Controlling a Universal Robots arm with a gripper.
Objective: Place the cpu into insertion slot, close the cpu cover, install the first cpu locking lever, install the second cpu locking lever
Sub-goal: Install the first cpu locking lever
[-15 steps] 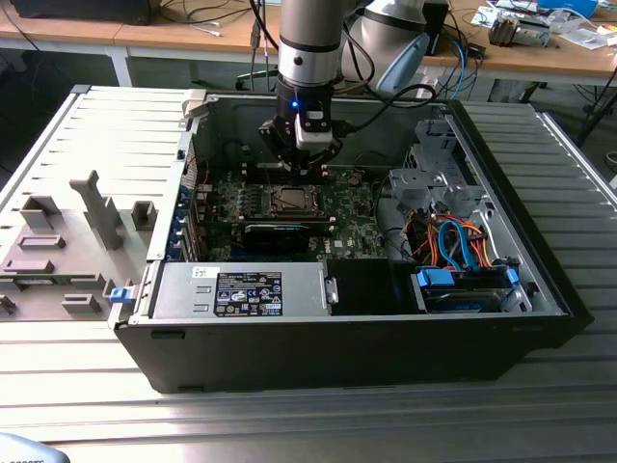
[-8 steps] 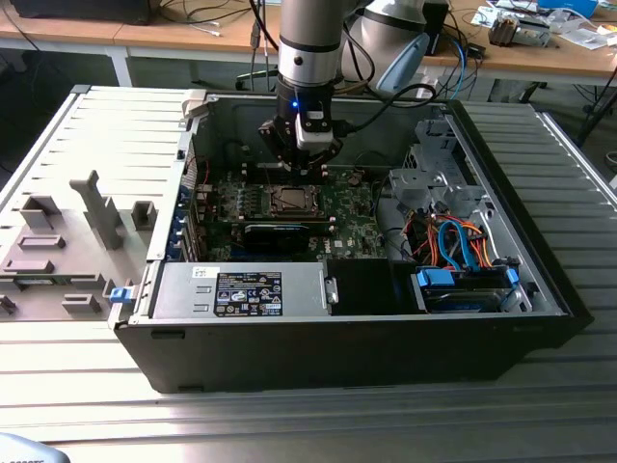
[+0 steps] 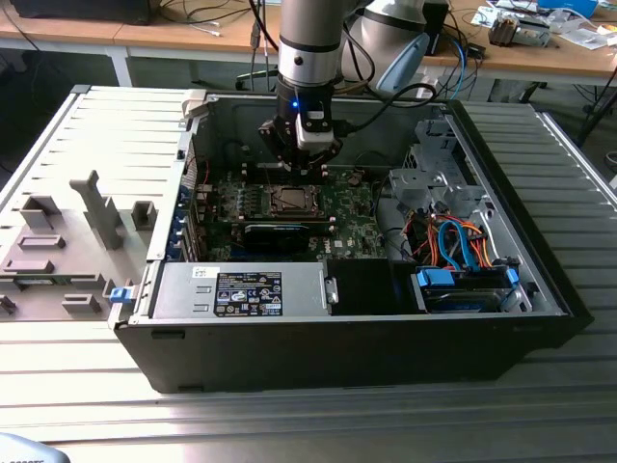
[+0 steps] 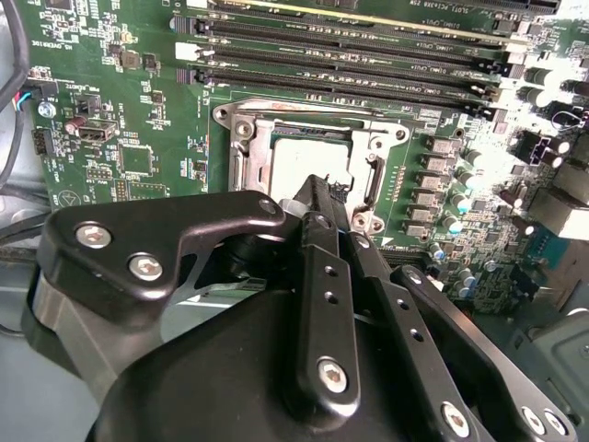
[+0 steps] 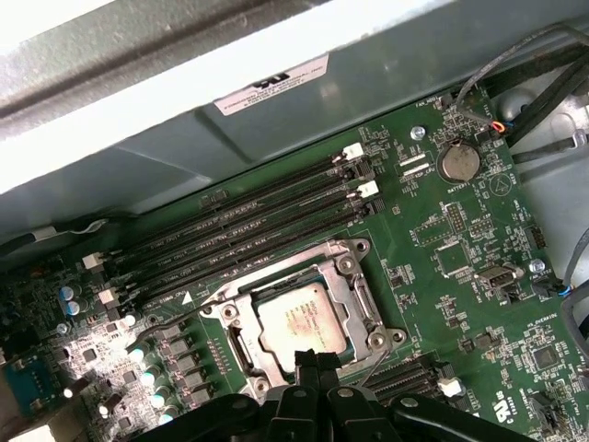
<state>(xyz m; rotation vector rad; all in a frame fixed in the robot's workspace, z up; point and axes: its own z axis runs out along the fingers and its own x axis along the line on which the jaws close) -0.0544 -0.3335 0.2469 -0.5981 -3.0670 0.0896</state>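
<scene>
Gripper closed above the seated chip

Exterior view: black two-finger gripper (image 3: 305,166) hangs inside the open black computer case (image 3: 347,338), just above the green motherboard (image 3: 352,217). At 6 o'clock from it lies the insertion slot (image 3: 289,201), a small square socket with a silvery rim. Case walls stand close at 12 o'clock; a metal drive cage (image 3: 434,183) with orange and blue cables rises at 3 o'clock. The case rests on a ribbed grey metal table (image 3: 289,424), with grey plastic fixtures (image 3: 96,207) at 9 o'clock and wooden desks (image 3: 174,34) behind.

Second wrist view: the fingers (image 4: 322,221) are pressed together with nothing between them, their tips over the socket's near edge. The cpu (image 4: 308,157), a flat square chip with a dull silver-grey top, sits in the slot. The cpu cover (image 4: 373,138), a thin silvery frame with a square window, lies around it. Long black memory slots (image 4: 350,55) run just beyond.

First wrist view: the chip (image 5: 299,322) lies flat within the frame (image 5: 350,276), fingertips (image 5: 311,361) at its near edge. A round silver coin battery (image 5: 455,160) sits well apart, and the grey case wall (image 5: 230,138) borders the board.
</scene>
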